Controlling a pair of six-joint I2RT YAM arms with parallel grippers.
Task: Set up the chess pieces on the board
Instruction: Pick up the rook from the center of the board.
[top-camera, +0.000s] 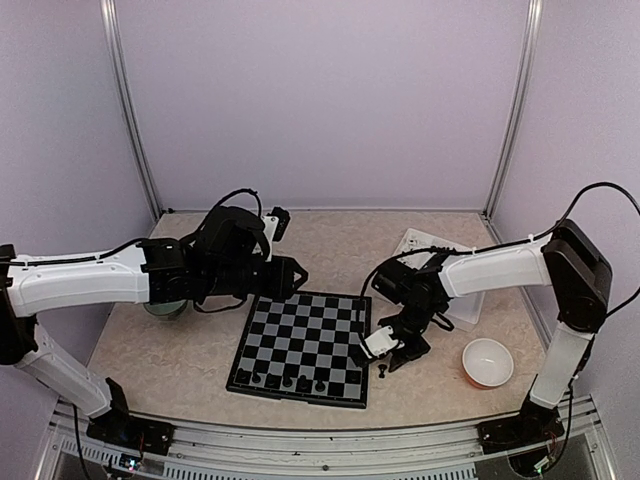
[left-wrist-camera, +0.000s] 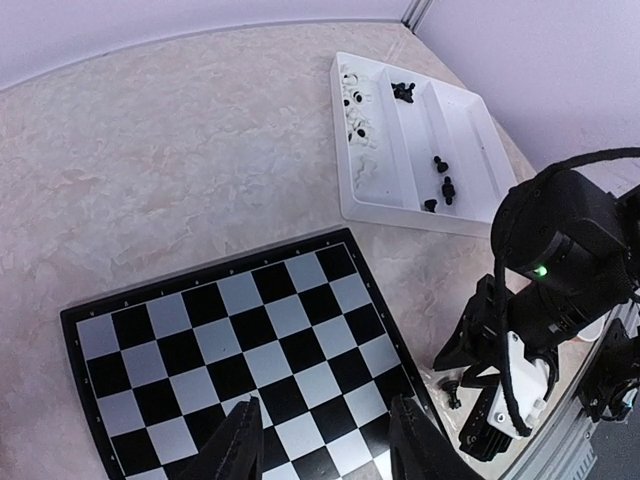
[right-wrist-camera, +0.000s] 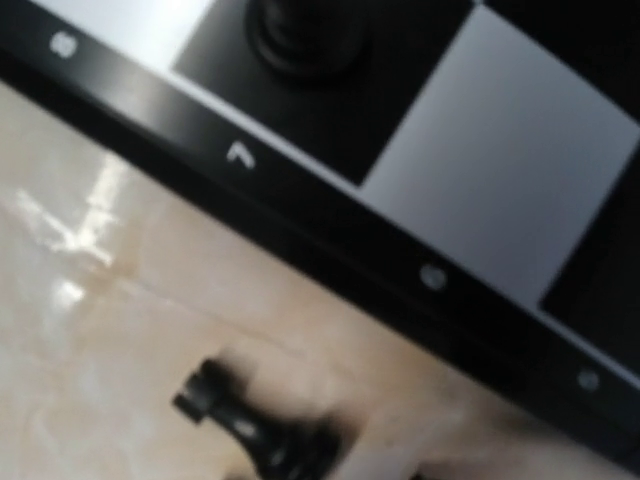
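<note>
On the board (top-camera: 305, 335), along the near row from the left corner: about six black chess pieces (top-camera: 280, 381), upright, one to a square. Flat on the bench (top-camera: 170, 365) between the two arms, that board, with its other rows looking bare from above but for one black piece at the right edge of the second row.

Off the board now, just beside its near right corner, down on the bench: a stray piece (top-camera: 383, 369), black, only a blur in the right wrist view. Close up in that same view, on a black square against the border by the numeral 7: the base of an edge piece (right-wrist-camera: 300, 30).

Low over the stray piece: right tool (top-camera: 388, 352). Too hidden and blurred to tell how wide it is open, but with nothing gripped.

Hovering above the board's far edge, toward the left: left tool (top-camera: 297, 278), fingers (left-wrist-camera: 240, 445) spread well apart, nothing between them.

Beyond the far right corner: white tray (left-wrist-camera: 410, 218), more black figures scattered in its compartments, white pieces (left-wrist-camera: 355, 100) in one end compartment. Near right of the bench: orange bowl (top-camera: 487, 343), white inside.
</note>
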